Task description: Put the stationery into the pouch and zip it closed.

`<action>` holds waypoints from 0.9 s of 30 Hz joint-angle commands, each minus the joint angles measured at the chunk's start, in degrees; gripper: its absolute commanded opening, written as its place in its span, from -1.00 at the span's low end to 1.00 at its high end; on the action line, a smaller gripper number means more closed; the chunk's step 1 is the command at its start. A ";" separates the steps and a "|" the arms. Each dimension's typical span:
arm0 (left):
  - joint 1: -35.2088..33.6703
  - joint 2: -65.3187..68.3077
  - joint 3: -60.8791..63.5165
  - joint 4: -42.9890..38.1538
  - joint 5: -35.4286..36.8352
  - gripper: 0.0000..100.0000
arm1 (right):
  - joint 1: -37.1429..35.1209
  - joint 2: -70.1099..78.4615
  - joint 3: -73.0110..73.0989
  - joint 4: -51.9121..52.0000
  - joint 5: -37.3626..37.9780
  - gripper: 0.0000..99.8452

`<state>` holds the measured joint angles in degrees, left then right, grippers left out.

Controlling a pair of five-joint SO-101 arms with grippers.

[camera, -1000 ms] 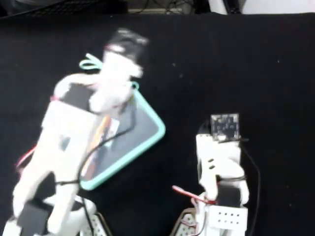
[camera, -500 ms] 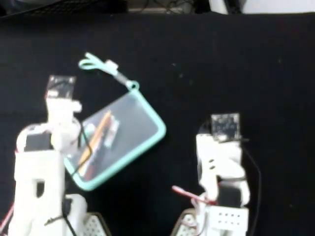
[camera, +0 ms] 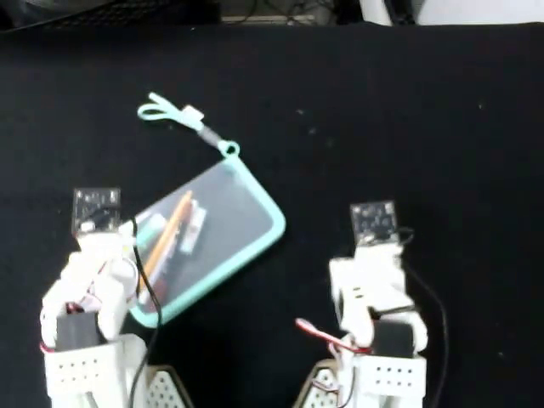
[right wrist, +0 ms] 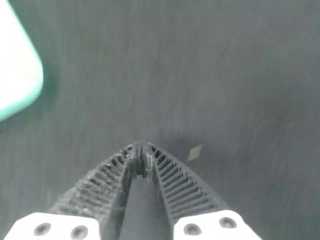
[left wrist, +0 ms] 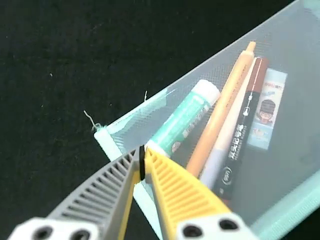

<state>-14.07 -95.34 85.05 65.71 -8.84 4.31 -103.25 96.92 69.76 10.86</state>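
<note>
- The left gripper (left wrist: 141,161) has its jaws pressed together with nothing caught between them. Its tips hang just over one end corner of the pouch (left wrist: 295,135), at the short teal edge.
- Just past those tips, inside the clear pouch, lie a green-and-white glue stick (left wrist: 182,122), an orange pencil (left wrist: 225,100), a dark pen (left wrist: 246,131) and a small blue eraser (left wrist: 265,117). They lie side by side and roughly parallel, the glue stick nearest the gripper and the eraser farthest from it.
- The pouch lies flat and slanted on the black table (camera: 408,110), between the two arms and much closer to the left one.
- A teal strap (camera: 166,110) trails from the pouch's far corner, well away from both grippers. The zip looks drawn to that end, though the edge is too faint to be sure it is fully shut.
- The right gripper (right wrist: 141,159) is also closed on nothing, with its tips low over bare table. A rounded teal corner of the pouch lies off to one side, apart from it, and a small pale speck (right wrist: 194,151) sits on the table just beside the tips.
</note>
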 commanded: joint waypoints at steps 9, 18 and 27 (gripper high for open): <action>-0.66 -8.44 9.54 1.85 0.35 -0.94 | -0.70 -3.82 -0.40 4.22 -0.26 -0.97; -0.57 -8.88 12.26 7.03 0.35 -0.94 | -0.70 -3.82 -0.40 4.22 -0.26 -0.97; -0.31 -8.88 12.26 7.12 0.35 -0.94 | -0.70 -3.82 -0.40 4.22 -0.26 -0.97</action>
<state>-14.07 -104.40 96.31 71.96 -8.92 4.31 -103.25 96.92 73.71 10.86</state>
